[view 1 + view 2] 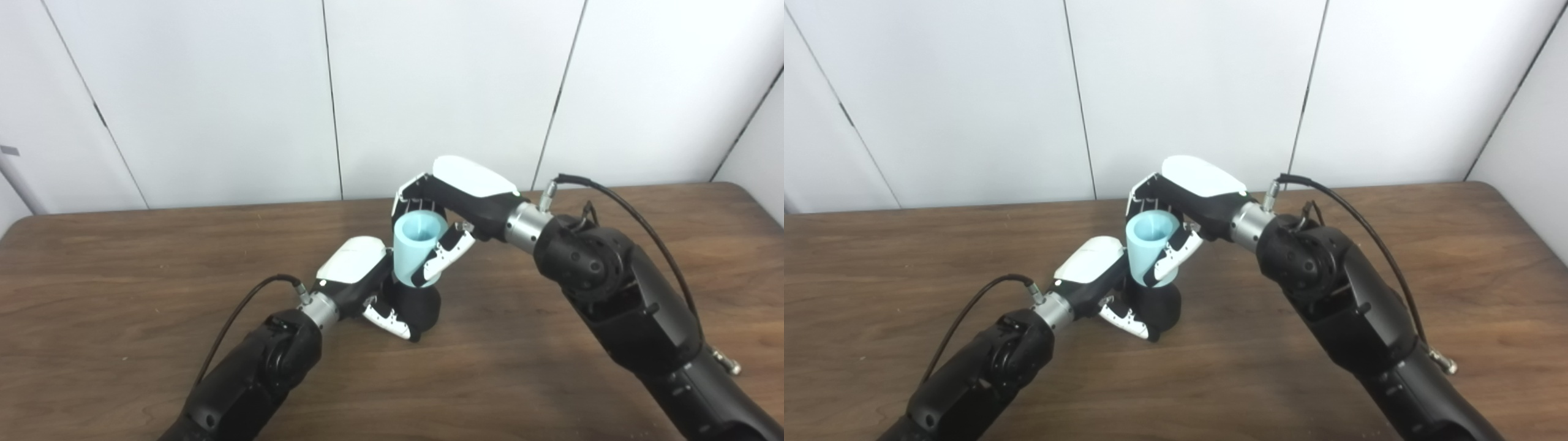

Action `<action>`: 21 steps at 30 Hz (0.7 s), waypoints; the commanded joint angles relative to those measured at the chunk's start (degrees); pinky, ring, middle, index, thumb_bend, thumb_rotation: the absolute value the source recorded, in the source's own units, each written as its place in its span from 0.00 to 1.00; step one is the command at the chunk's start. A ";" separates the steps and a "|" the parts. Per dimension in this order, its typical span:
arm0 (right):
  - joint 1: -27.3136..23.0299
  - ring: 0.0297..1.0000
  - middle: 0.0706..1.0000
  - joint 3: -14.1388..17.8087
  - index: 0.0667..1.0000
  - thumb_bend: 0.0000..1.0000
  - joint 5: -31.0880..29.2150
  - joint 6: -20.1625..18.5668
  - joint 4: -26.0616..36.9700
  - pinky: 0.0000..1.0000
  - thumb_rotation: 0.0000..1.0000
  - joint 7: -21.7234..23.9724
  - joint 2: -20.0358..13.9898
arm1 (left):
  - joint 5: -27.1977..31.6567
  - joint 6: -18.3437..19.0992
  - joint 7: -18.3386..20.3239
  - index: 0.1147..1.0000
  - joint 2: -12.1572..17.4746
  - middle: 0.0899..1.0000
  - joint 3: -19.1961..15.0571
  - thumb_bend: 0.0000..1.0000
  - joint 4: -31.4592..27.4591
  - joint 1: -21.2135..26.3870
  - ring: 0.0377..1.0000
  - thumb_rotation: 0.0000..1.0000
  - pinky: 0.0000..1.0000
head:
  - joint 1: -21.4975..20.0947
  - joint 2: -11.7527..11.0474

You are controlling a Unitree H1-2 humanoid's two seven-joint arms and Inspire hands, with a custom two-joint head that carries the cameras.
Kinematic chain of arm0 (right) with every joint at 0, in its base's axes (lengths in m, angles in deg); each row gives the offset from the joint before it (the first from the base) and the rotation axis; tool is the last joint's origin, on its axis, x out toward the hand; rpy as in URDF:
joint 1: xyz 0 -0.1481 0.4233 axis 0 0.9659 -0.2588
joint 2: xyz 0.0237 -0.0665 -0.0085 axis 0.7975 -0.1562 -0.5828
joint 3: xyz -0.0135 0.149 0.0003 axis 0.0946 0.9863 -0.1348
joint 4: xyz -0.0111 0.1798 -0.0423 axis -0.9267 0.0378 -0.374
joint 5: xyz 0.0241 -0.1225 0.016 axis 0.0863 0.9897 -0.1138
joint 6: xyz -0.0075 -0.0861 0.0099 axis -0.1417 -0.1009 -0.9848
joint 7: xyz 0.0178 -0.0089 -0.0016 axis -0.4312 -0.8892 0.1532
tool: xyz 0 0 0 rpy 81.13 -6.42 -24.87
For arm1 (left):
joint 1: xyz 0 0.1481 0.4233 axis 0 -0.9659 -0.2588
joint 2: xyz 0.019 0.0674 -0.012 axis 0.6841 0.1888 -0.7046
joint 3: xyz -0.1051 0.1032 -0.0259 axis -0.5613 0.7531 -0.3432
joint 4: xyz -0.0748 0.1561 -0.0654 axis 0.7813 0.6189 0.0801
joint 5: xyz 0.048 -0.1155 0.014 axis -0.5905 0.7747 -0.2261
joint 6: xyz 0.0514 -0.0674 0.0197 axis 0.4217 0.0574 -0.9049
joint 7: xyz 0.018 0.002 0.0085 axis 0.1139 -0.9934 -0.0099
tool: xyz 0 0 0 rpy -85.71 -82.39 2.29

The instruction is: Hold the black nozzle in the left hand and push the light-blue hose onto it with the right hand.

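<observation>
two hands meet near the middle of the brown wooden worktop (122, 294); the left hand (361, 278) comes in low from the left, its white back facing up, and its fingers are wrapped around the black nozzle (419, 309), which stands on the worktop with its lower body showing dark beneath the hand's thumb; the right hand (456, 202) reaches in from the right and arches over from above, fingers curled behind and thumb pressed across the front of the light-blue hose (416, 245), so it is grasping the hose; the hose is a short, wide tube, nearly upright and leaning slightly, its open round mouth facing up toward the cameras; its lower end sits right on top of the nozzle, touching it; how far it has slid on cannot be told, since fingers cover the join; both things sit together between the two hands; white wall panels (245, 92) rise behind the worktop's far edge.
</observation>
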 commanded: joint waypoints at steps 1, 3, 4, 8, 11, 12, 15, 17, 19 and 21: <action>2.18 0.42 0.42 -0.74 0.46 0.52 0.63 -1.21 -0.63 0.36 0.00 2.39 -1.75 | -3.52 2.01 5.34 0.43 1.63 0.34 2.29 0.52 3.61 -3.93 0.35 0.00 0.31 | -0.03 0.03; 2.68 0.41 0.43 -0.80 0.46 0.52 0.66 -1.40 -0.62 0.36 0.00 1.87 -1.43 | -3.37 2.06 5.51 0.43 1.60 0.34 2.23 0.52 3.50 -3.93 0.35 0.00 0.32 | -0.10 0.04; 2.81 0.41 0.43 -0.83 0.46 0.52 0.61 -1.41 -0.65 0.36 0.00 1.69 -1.30 | -3.32 2.04 5.55 0.43 1.61 0.34 2.21 0.52 3.50 -3.93 0.35 0.00 0.32 | -0.10 0.04; 2.62 0.40 0.45 -0.60 0.46 0.52 -0.07 -0.92 -0.85 0.36 0.00 1.34 -1.23 | -3.50 2.08 5.34 0.43 1.56 0.35 2.25 0.52 3.61 -4.10 0.36 0.00 0.32 | -0.06 0.01; 1.95 0.38 0.46 0.35 0.49 0.51 -1.55 -0.96 0.70 0.34 0.00 1.74 -1.48 | -3.63 2.06 5.16 0.43 1.43 0.35 2.34 0.52 3.89 -4.20 0.35 0.00 0.32 | 0.00 -0.05; 1.77 0.42 0.46 0.61 0.61 0.53 -2.00 -1.20 1.53 0.35 0.00 2.01 -1.58 | -3.65 2.05 5.14 0.43 1.39 0.34 2.36 0.52 3.97 -4.21 0.35 0.00 0.32 | 0.00 -0.05; 0.93 0.72 0.82 1.75 0.84 0.83 -3.52 -1.82 5.17 0.50 0.05 2.69 -2.00 | -3.78 1.95 5.05 0.43 1.27 0.34 2.44 0.52 4.25 -4.15 0.35 0.00 0.31 | 0.00 -0.04; -0.15 0.84 0.92 2.52 0.88 0.92 -3.30 -1.13 5.99 0.60 0.11 1.94 -2.08 | -3.84 1.85 5.05 0.43 1.15 0.34 2.49 0.52 4.58 -4.00 0.36 0.00 0.31 | -0.26 -0.16; -0.71 0.90 0.96 3.18 0.91 0.96 -2.70 -0.45 6.10 0.67 0.16 0.82 -1.86 | -3.94 2.02 5.18 0.43 1.04 0.34 2.54 0.52 4.66 -3.94 0.36 0.00 0.32 | -0.29 -0.31; -0.74 0.93 0.97 3.81 0.95 0.97 -2.27 -0.24 6.06 0.70 0.19 -0.23 -1.41 | -4.07 2.32 5.34 0.43 0.94 0.34 2.59 0.52 4.53 -3.99 0.35 0.00 0.31 | -0.29 -0.31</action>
